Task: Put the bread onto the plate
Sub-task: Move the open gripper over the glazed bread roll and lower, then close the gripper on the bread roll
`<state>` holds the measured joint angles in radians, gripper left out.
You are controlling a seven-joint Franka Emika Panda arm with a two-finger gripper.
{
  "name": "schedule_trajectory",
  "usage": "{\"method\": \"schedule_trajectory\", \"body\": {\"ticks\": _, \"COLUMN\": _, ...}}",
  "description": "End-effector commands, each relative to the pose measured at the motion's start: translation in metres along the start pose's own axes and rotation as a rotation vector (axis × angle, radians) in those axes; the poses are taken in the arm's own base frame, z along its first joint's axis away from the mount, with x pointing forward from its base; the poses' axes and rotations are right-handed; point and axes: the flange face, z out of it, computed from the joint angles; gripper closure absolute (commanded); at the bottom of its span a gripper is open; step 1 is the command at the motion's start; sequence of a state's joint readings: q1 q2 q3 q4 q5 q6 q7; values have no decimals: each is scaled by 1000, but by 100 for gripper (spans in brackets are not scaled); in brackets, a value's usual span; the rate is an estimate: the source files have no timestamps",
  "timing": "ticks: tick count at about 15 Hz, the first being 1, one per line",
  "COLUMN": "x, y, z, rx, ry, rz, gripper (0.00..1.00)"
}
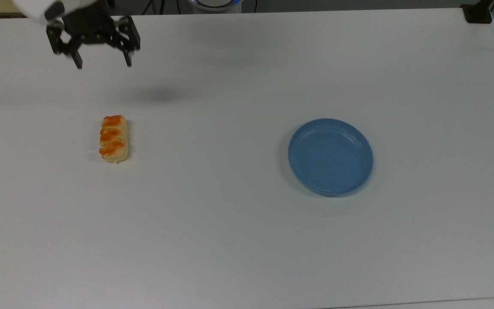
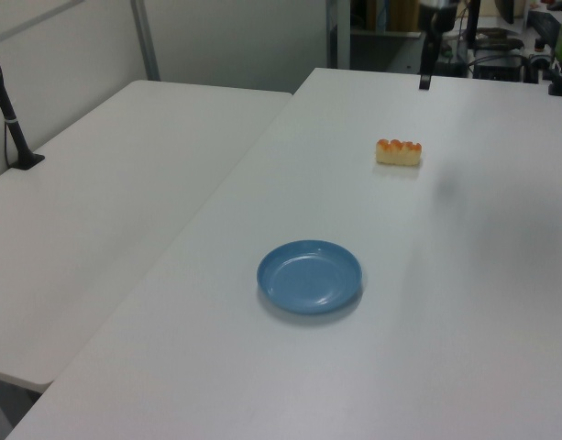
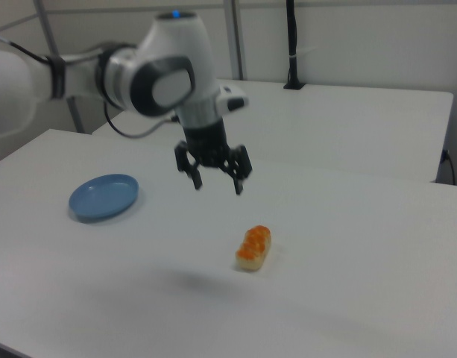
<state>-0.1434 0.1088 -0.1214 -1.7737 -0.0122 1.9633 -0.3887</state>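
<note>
Fingers [image 1: 78, 60] of the gripper [image 1: 103, 63] are spread wide and hold nothing. Taking the bread [image 1: 113, 138] as the landmark, the top view puts the gripper beyond the bread's far end, toward the top view's upper edge and well apart from it, apparently above the white table [image 1: 230, 240]. The bread lies flat with its long axis running up and down the top view. The plate [image 1: 330, 157] sits far off on the bread's other side, toward the top view's right, with nothing in it.

From the left view, the bread [image 2: 399, 152] rests past the plate [image 2: 309, 276], toward the far end of the table, and a dark finger [image 2: 425, 77] hangs beyond the bread, clear of it.

By the right view, the gripper [image 3: 216, 182] floats above and behind the bread [image 3: 253, 247], its jaws apart, while the plate [image 3: 103, 198] lies off toward the right view's left.

The risks are judgement only. If the jaws come down off-centre, one finger could land on the glazed top and shove or roll the bread away. The opening seems to line up across the bread's short width, which suits a grasp; closing too near one end could let it pivot and slip out during the long carry. A soft roll may also squash under a hard squeeze. Releasing too high or near the rim could let it bounce off the shallow plate.
</note>
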Motion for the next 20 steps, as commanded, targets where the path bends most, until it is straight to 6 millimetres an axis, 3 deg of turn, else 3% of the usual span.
{"method": "schedule_trajectory", "body": {"ticks": 1, "x": 6, "y": 3, "z": 52, "rx": -3, "ry": 28, "rz": 10, "gripper": 0}}
{"method": "schedule_trajectory", "body": {"ticks": 7, "x": 19, "y": 22, "z": 122, "rx": -28, "ry": 25, "rz": 33, "gripper": 0}}
{"method": "schedule_trajectory", "body": {"ticks": 12, "x": 24, "y": 28, "z": 157, "rx": -42, "ry": 43, "rz": 83, "gripper": 0}}
{"method": "schedule_trajectory", "body": {"ticks": 15, "x": 28, "y": 22, "z": 175, "rx": -36, "ry": 32, "rz": 106, "gripper": 1}}
{"method": "schedule_trajectory", "body": {"ticks": 16, "x": 27, "y": 22, "z": 178, "rx": -38, "ry": 29, "rz": 103, "gripper": 5}}
{"method": "schedule_trajectory", "body": {"ticks": 17, "x": 27, "y": 22, "z": 181, "rx": -38, "ry": 24, "rz": 104, "gripper": 15}}
{"method": "schedule_trajectory", "body": {"ticks": 19, "x": 27, "y": 20, "z": 183, "rx": -35, "ry": 20, "rz": 103, "gripper": 47}}
{"method": "schedule_trajectory", "body": {"ticks": 20, "x": 28, "y": 20, "z": 182, "rx": -33, "ry": 21, "rz": 106, "gripper": 58}}
